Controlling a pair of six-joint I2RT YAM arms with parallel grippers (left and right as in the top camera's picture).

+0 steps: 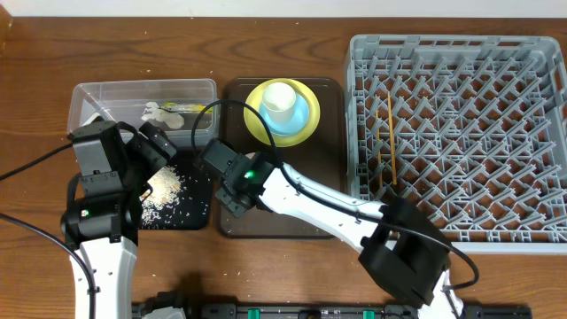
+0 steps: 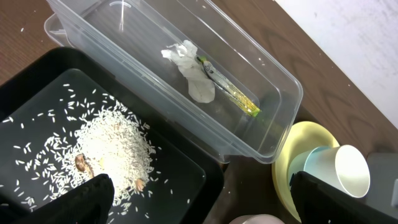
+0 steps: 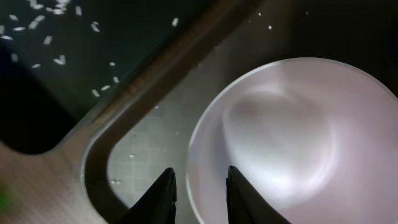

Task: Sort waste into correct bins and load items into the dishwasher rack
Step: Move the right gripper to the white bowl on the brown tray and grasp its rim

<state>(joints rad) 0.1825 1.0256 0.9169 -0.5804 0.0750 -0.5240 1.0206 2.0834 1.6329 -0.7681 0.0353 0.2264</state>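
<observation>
- The left gripper (image 2: 208,202) was seen spread wide and empty, poised above the far edge of the shallow black rectangular tray (image 2: 37,81).
- The right gripper (image 3: 199,174) was seen narrowly parted, its fingers (image 3: 163,196) set either side of the rim of the round white bowl (image 3: 292,137). The rim was not yet pinched.
- The white bowl was found on the large dark brown serving tray (image 3: 152,149), near its left corner.
- Loose white rice scraps (image 2: 115,146) were heaped in the black tray.
- A crumpled white tissue (image 2: 189,68) and a green-and-orange snack wrapper (image 2: 230,93) were contained in the clear rectangular plastic tub (image 2: 273,106).
- A small cream cup (image 1: 279,99) was nested in a light blue bowl (image 1: 301,120) on a round yellow plate (image 1: 257,120).
- Thin wooden chopsticks (image 1: 388,133) were laid in the large grey pegged dishwasher rack (image 1: 461,53).
- The right arm was stretched diagonally from lower right, and the left arm was raised from the near left.
</observation>
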